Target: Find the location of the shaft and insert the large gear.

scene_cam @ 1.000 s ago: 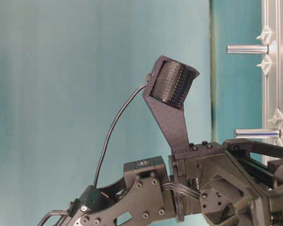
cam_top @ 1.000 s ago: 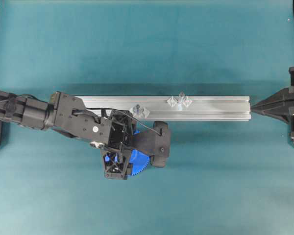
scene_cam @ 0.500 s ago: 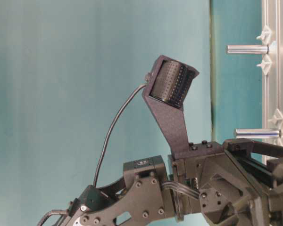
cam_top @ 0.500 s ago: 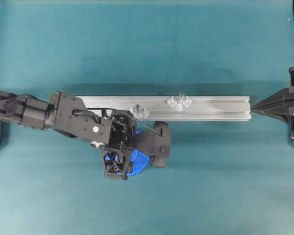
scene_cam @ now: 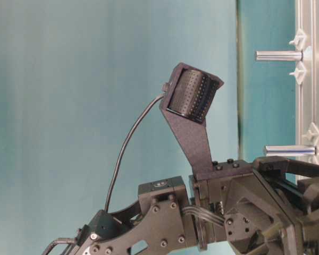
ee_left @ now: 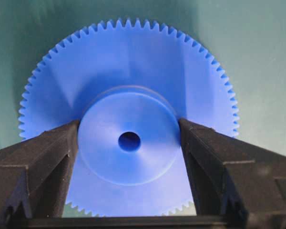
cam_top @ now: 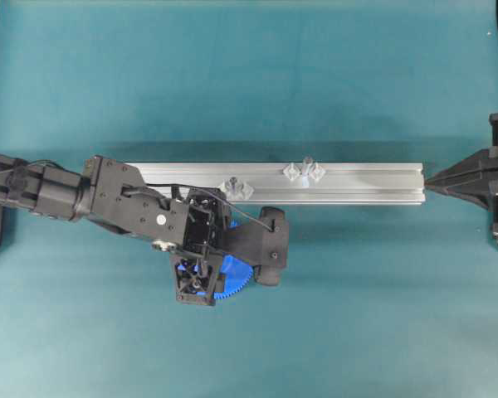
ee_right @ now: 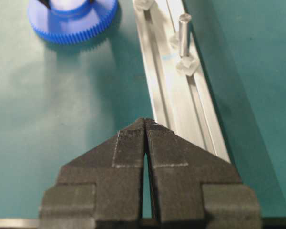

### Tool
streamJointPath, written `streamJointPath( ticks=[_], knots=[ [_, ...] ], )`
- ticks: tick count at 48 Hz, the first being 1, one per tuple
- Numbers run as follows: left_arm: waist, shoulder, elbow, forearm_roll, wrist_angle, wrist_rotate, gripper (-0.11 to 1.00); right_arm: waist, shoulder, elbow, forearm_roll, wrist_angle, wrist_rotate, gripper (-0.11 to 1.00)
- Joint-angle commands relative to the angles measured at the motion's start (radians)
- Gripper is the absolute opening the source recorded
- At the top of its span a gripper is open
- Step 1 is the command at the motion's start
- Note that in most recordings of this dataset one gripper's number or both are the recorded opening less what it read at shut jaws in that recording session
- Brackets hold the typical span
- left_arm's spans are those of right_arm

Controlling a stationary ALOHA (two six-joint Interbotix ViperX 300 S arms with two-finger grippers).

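Note:
The large gear (ee_left: 128, 62), a bright blue toothed disc with a raised hub, lies in front of the rail on the teal mat; part of it shows under my left wrist (cam_top: 236, 278) and at the top of the right wrist view (ee_right: 71, 21). My left gripper (ee_left: 128, 129) is shut on its hub, one finger (ee_left: 62, 143) on each side. The shaft (cam_top: 304, 170) stands on the aluminium rail (cam_top: 373, 182) with two clear tabs spread beside it; it also shows in the table-level view (scene_cam: 279, 55) and the right wrist view (ee_right: 183, 33). My right gripper (ee_right: 146, 121) is shut and empty at the rail's right end (cam_top: 432, 181).
A second peg (cam_top: 235, 187) with bunched clear tabs stands on the rail just behind my left wrist, and shows in the table-level view (scene_cam: 290, 150). The left wrist camera mount (scene_cam: 194, 101) rises high. Black frame posts stand at both side edges.
My left arm has held still with the gear in its grip. The right arm, rail and pegs have not moved.

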Motion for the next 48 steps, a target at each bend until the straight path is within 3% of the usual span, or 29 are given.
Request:
streamJointPath(
  ticks=[1,32,48],
  knots=[
    [-0.005,-0.008,0.002,0.003,-0.003,-0.002,0.7,-0.002,0.005,-0.011,-0.002,-0.006,0.008,0.0],
    [-0.005,-0.041,-0.035,0.005,0.009,0.003,0.7,-0.002,-0.006,-0.011,0.0,-0.005,0.008,0.0],
    [-0.005,-0.048,-0.114,0.005,0.115,0.006,0.7,-0.002,-0.006,-0.011,0.0,-0.003,0.009,0.0]
  ],
)
